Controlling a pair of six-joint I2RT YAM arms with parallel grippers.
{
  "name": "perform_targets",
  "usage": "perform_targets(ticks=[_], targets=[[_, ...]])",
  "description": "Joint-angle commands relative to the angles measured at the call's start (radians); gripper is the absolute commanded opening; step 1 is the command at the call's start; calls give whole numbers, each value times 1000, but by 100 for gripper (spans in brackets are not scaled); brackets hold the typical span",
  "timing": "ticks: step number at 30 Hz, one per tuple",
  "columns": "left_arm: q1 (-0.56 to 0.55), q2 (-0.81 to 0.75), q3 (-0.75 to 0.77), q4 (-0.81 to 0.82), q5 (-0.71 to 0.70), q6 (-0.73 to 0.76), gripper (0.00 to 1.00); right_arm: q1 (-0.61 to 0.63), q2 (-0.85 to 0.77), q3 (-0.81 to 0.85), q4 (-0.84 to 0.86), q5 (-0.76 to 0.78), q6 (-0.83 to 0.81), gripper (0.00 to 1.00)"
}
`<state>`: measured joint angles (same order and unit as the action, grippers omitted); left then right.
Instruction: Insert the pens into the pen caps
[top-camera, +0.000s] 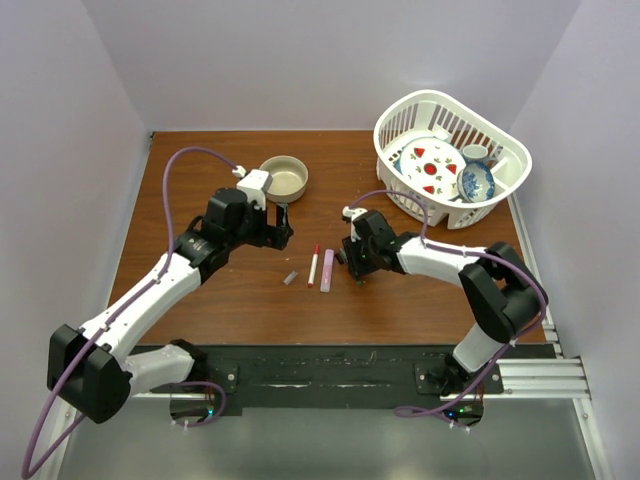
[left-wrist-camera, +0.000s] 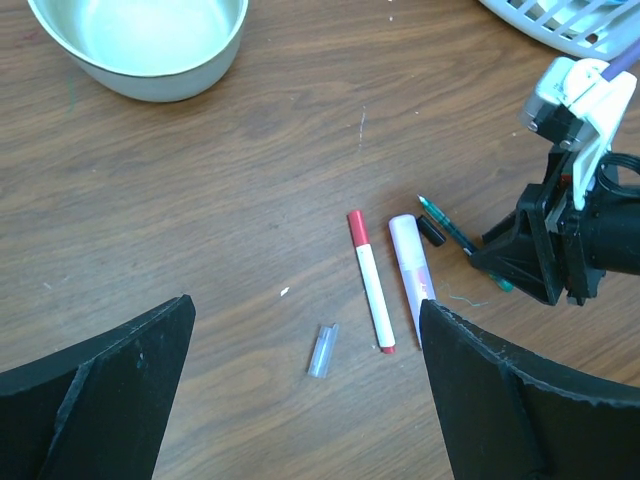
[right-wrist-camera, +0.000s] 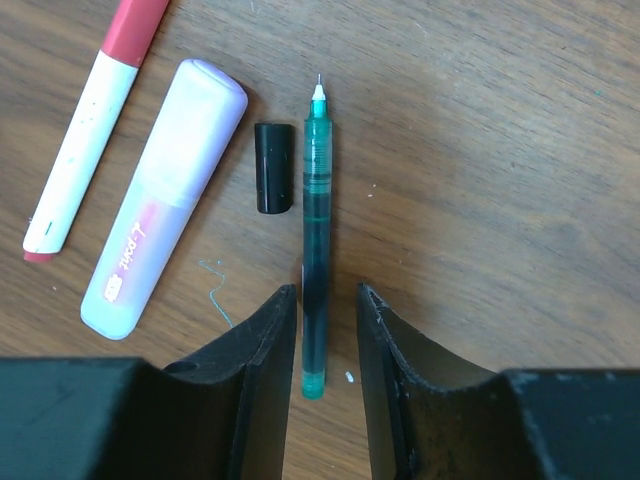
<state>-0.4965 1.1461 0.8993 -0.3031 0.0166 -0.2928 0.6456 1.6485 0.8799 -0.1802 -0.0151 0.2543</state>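
A slim green pen (right-wrist-camera: 317, 230) lies uncapped on the wooden table, with its short black cap (right-wrist-camera: 273, 167) beside its tip. My right gripper (right-wrist-camera: 326, 292) is low over the table, jaws narrowly open on either side of the pen's rear end, with a gap on the right. A chunky pale pink marker (right-wrist-camera: 165, 195) and a white pen with a red cap on it (right-wrist-camera: 85, 140) lie to the left. A small grey cap (left-wrist-camera: 323, 350) lies alone. My left gripper (left-wrist-camera: 305, 305) hovers wide open and empty above it. From above, the right gripper (top-camera: 354, 268) is beside the marker (top-camera: 327, 270).
A tan round bowl (top-camera: 284, 178) stands at the back, just behind the left gripper (top-camera: 283, 226). A white basket (top-camera: 505, 185) holding plates and cups stands at the back right. The right arm (left-wrist-camera: 560, 240) shows at the right of the left wrist view.
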Motion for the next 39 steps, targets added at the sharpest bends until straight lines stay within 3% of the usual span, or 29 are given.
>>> perform_targets(ticks=[1,7,12,19,25,34,36,39], targets=[[7,4,21,13,-21,-22,96,46,11,-12,-48,76,28,33],[7,4,52,-4,144,-135,88,107,60,21,-99,228,63,21],[7,-29,-29,108,259,-247,83,108,19,4,-67,221,92,0],[6,46,-103,288,431,-335,77,121,-193,-53,51,121,106,0],[4,127,-83,433,418,-403,69,160,-329,-113,176,38,171,0],[-33,262,-54,533,447,-453,59,213,-417,-116,280,63,247,0],[-46,277,-48,535,447,-451,56,218,-421,-111,281,69,249,0],[-54,277,-42,538,448,-451,42,220,-420,-104,281,79,250,0]])
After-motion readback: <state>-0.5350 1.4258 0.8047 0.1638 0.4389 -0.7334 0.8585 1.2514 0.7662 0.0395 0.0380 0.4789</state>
